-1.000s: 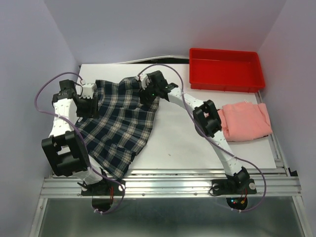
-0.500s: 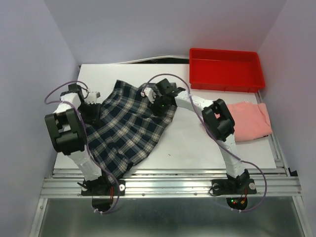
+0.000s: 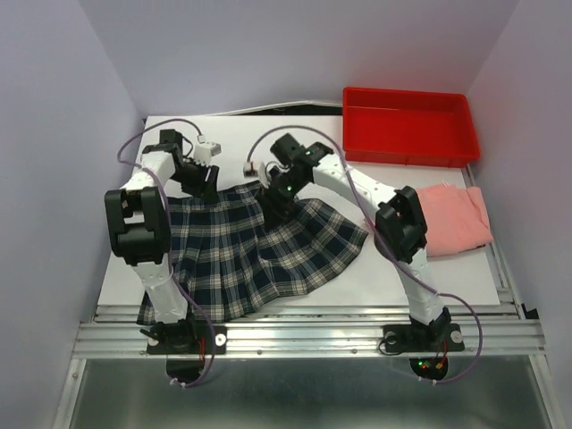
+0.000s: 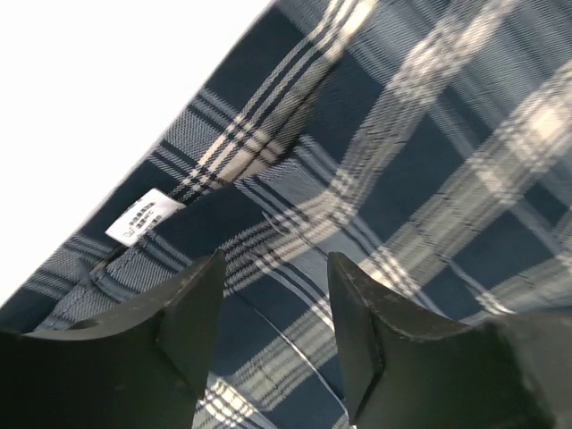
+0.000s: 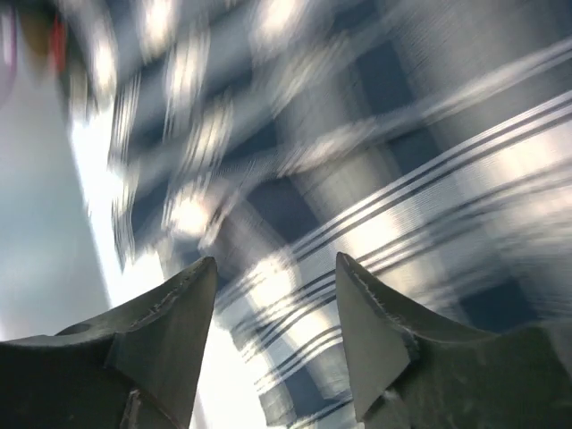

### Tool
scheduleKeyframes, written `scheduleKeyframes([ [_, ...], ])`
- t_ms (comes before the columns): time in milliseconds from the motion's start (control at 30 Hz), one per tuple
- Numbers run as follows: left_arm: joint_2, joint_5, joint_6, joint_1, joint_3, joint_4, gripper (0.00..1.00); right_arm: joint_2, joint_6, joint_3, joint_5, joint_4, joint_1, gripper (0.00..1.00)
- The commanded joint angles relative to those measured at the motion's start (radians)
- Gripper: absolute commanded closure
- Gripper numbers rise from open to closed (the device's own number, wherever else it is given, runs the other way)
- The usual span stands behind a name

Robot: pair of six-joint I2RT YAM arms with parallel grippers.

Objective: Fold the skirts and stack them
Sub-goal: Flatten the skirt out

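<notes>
On the white table (image 3: 429, 268), the pleated plaid skirt (image 3: 259, 255) lies fanned out, its waistband (image 3: 234, 190) toward the far side and its hem reaching the near edge. The salmon-pink skirt (image 3: 451, 219) lies compact, well apart at right. The left arm's fingers (image 4: 192, 304) and right arm's fingers (image 5: 170, 331) stand wide over the waistband, gripping nothing. The cloth is judged light, limp and prone to sliding. The firmer waistband corners offer the surest hold.

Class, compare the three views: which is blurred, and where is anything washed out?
Right wrist view: the plaid skirt is smeared by motion blur. Left wrist view: its weave is crisp, but the table is blown out white. Top view: sharp, evenly lit.
</notes>
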Motion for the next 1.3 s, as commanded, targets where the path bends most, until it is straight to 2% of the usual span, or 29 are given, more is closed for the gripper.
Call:
scheduleKeyframes([
  [0,-0.223,0.126,0.027,0.078,0.030,0.020,0.37,-0.013,0.300,0.228,0.085,0.239,-0.116,0.38],
  [33,-0.248,0.132,0.019,0.110,0.027,0.029,0.35,-0.002,0.324,0.280,0.115,0.296,-0.158,0.36],
  [133,-0.337,0.114,0.069,0.183,0.010,0.030,0.30,0.034,0.343,0.307,0.354,0.379,-0.198,0.31],
  [200,-0.347,0.087,0.121,0.213,0.001,0.000,0.27,0.051,0.311,0.307,0.413,0.404,-0.210,0.27],
  [400,-0.312,-0.021,0.176,0.282,-0.057,-0.028,0.27,0.142,0.262,0.345,0.433,0.422,-0.210,0.19],
  [700,-0.280,-0.090,0.163,0.326,-0.140,0.056,0.28,0.191,0.230,0.345,0.378,0.457,-0.210,0.17],
  [833,-0.271,-0.110,0.197,0.337,-0.146,0.055,0.28,0.176,0.164,0.293,0.349,0.488,-0.201,0.18],
  [1133,-0.165,-0.081,0.300,0.337,-0.089,0.062,0.29,0.208,0.036,0.232,0.387,0.536,-0.181,0.35],
  [1167,-0.144,-0.076,0.304,0.337,-0.083,0.063,0.29,0.212,0.030,0.233,0.392,0.548,-0.181,0.39],
  [1267,-0.113,-0.064,0.291,0.337,-0.057,0.076,0.30,0.220,0.022,0.236,0.403,0.574,-0.181,0.41],
])
